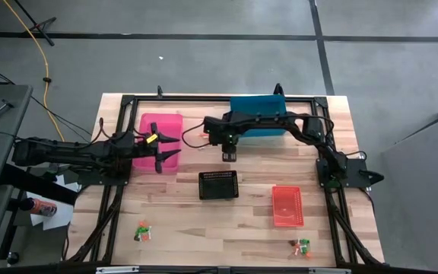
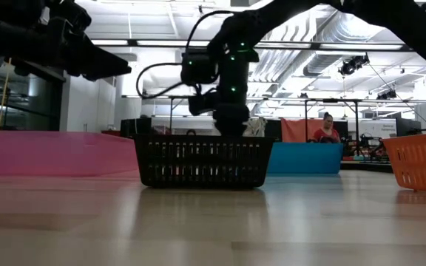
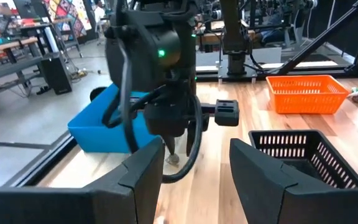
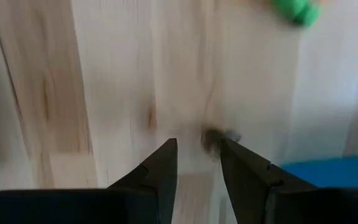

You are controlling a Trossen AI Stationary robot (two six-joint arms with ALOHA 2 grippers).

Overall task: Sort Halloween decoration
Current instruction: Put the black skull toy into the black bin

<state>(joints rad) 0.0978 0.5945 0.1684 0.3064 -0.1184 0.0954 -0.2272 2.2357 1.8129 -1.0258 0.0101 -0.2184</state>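
Here right hand (image 1: 228, 157) hangs over table (image 1: 181, 221), fingers parted

My fingers (image 4: 166, 165) are dark over pale, streaky wood (image 4: 104, 81). A green trinket (image 4: 297, 9) sits at one o'clock. Around me: pink bin (image 1: 162, 125), blue bin (image 1: 257, 106), black mesh basket (image 1: 218, 185), orange-red mesh basket (image 1: 287, 206).

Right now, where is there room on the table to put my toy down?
Bare wood lies between the black bin and the table's front edge, between the two trinket clusters. It is crowded near the pink bin and blue bin, where both grippers are.
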